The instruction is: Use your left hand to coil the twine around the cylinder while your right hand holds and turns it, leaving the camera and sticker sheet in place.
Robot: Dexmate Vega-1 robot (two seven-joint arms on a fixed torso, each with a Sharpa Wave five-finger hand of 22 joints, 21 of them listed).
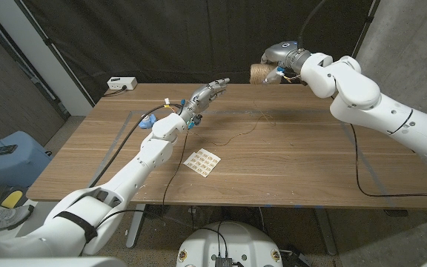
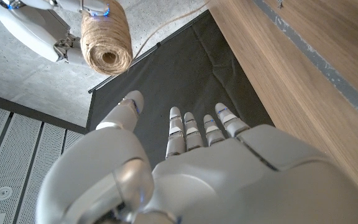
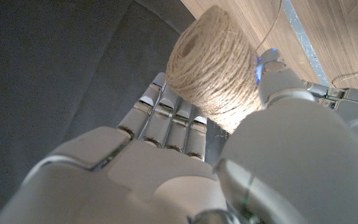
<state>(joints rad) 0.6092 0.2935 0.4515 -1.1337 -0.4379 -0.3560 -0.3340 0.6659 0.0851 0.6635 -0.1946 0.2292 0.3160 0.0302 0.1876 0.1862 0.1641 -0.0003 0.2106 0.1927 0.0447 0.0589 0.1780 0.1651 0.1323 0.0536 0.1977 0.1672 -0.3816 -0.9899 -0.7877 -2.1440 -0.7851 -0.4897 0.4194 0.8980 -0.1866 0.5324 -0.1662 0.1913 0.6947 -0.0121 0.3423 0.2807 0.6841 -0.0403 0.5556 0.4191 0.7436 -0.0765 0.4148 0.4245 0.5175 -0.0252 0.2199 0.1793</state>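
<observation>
On the table [image 1: 295,159], sticker sheet [image 1: 202,162] beside loose twine [image 1: 245,133].

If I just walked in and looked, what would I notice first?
Probably the fat spool of twine that the right hand holds up in the air past the table's far edge. Next, the left hand stretched out open over the table, fingers pointing toward the spool, holding nothing. A loose strand of twine trails across the wood, and a small sticker sheet lies near the front.
</observation>
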